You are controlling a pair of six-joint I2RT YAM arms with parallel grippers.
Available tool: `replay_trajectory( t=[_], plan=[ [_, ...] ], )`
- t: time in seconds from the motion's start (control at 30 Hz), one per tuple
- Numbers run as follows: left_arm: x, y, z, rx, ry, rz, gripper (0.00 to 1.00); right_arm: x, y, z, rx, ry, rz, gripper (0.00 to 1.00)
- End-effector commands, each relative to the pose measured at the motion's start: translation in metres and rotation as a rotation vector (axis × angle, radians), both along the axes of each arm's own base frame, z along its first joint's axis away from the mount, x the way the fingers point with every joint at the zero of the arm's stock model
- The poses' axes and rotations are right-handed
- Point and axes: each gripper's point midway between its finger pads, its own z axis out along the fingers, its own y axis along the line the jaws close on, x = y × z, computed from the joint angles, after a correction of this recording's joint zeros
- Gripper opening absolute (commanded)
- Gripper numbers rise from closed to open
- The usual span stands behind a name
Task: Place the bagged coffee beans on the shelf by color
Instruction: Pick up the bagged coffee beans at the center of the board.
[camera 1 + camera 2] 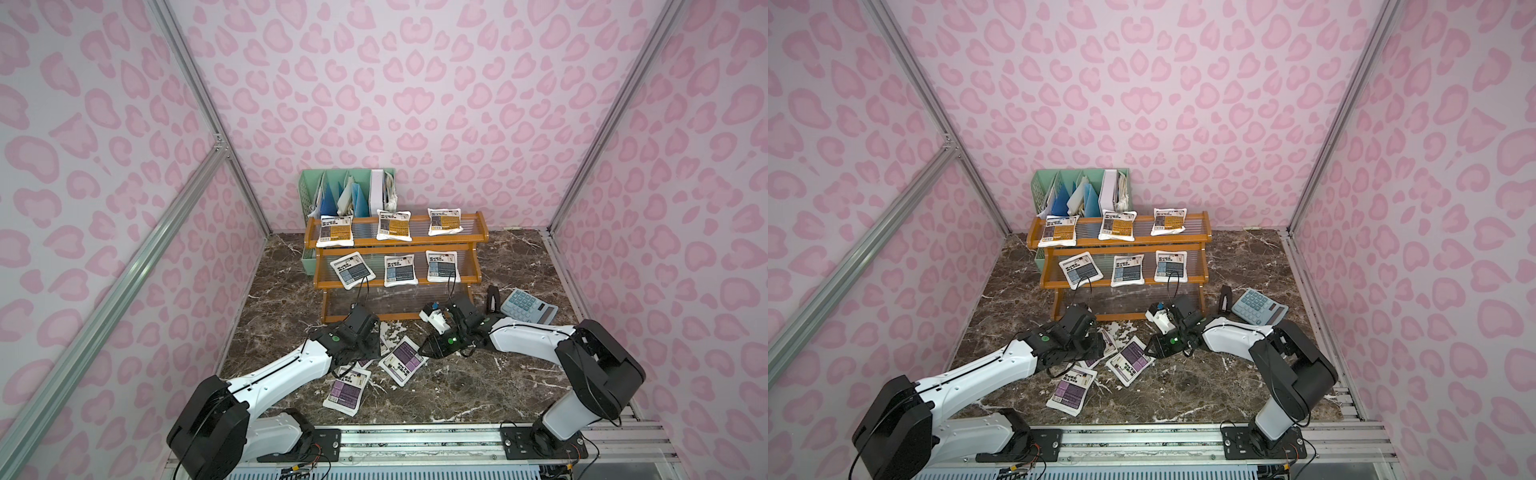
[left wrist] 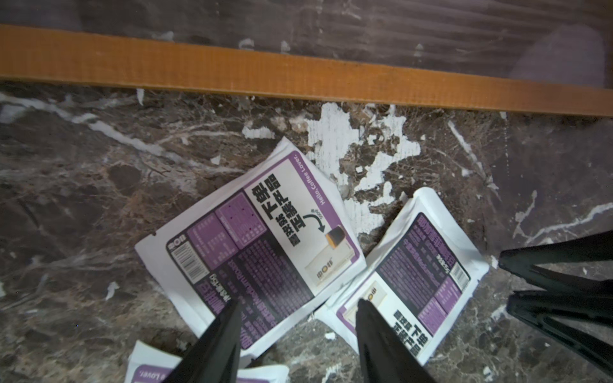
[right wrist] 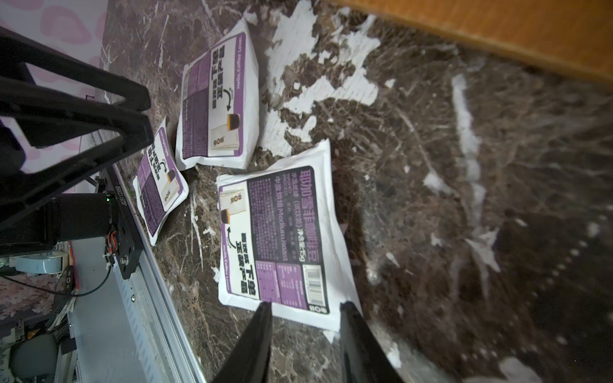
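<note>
Pouches with purple labels, three of them, lie flat on the dark marble surface [image 1: 478, 386] in front of the shelf [image 1: 415, 240]. The near pouch [image 1: 347, 388] lies closest to the front edge, one corner tucked under the left arm [image 1: 282, 370]. The right pouch [image 1: 403, 359] lies just beyond it and a little apart. The middle pouch [image 2: 252, 238] is mostly hidden by that arm in both top views. The left wrist view shows it whole, one corner touching the right pouch.

The left gripper [image 2: 298, 303] hangs over the middle pouch's near edge with its jaws well parted and nothing between them. The right gripper [image 3: 305, 305] hangs over a corner of the right pouch. Its jaws stand closer together but still apart, and it holds nothing; the pouch lies flat beneath it.

Beyond them stands the shelf. Its middle tier carries the blue-grey pouches [image 1: 400, 270], three in a row, the leftmost turned askew. Its top tier carries the orange pouches [image 1: 393, 225], also three in a row, leaning back.

Right of the shelf a grey calculator [image 1: 528, 306] lies on the surface, with a small black object [image 1: 493, 297] just beside it. Behind the shelf's left end, against the back wall, stands a mint-green file holder [image 1: 309, 195] with papers in it.
</note>
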Motion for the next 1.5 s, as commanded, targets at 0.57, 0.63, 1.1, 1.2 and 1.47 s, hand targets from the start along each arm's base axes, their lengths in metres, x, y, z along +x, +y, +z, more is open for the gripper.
replay_trajectory(
  t=[0.57,0.63,1.1,1.2,1.47],
  plan=[
    [-0.009,-0.049,-0.024,-0.060,0.117,-0.201,0.56,-0.006,0.004,-0.033,-0.050,0.020,0.045,0.37],
    [-0.009,-0.050,-0.028,-0.042,0.133,-0.214,0.56,-0.004,0.003,-0.034,-0.049,0.020,0.039,0.37],
    [-0.035,-0.048,-0.044,-0.056,0.276,-0.236,0.55,-0.001,-0.008,-0.035,-0.050,0.016,0.013,0.36],
    [-0.042,-0.050,-0.036,-0.098,0.282,-0.248,0.55,-0.002,-0.009,-0.036,-0.051,0.020,0.010,0.36],
    [-0.050,-0.061,-0.038,-0.153,0.330,-0.285,0.53,-0.001,-0.008,-0.035,-0.044,0.013,0.008,0.36]
  ],
)
